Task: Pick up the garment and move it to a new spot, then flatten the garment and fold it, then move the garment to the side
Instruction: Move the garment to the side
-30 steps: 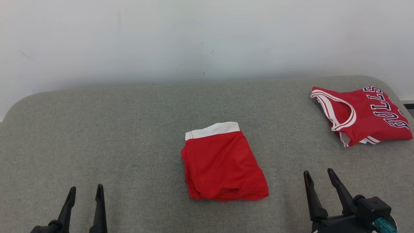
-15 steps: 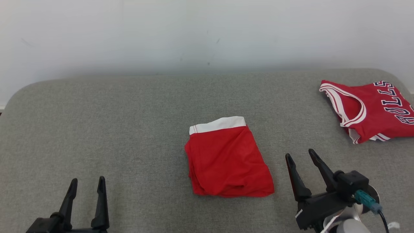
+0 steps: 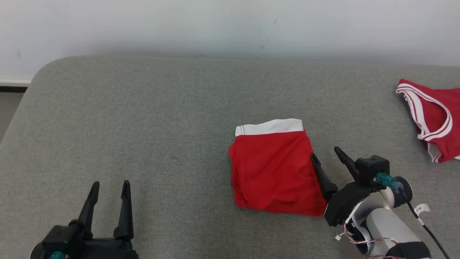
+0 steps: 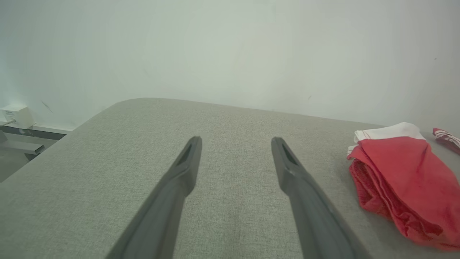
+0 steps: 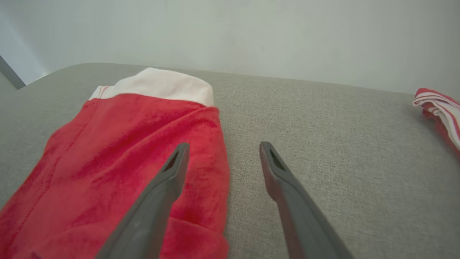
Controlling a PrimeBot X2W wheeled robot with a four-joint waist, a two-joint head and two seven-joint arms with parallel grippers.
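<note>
The folded red garment [image 3: 273,169] lay near the middle of the grey surface [image 3: 143,118], with the right gripper [image 3: 325,151] spread and empty at its right edge and the left gripper [image 3: 110,182] likewise spread, well apart to the left.

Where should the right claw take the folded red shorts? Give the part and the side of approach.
Take the right edge of the folded red shorts, midway along, coming from the right. They lie flat on the grey cushion, and that edge looks like a closed fold, so one pinch should catch every layer. The open right claw straddles it.
</note>
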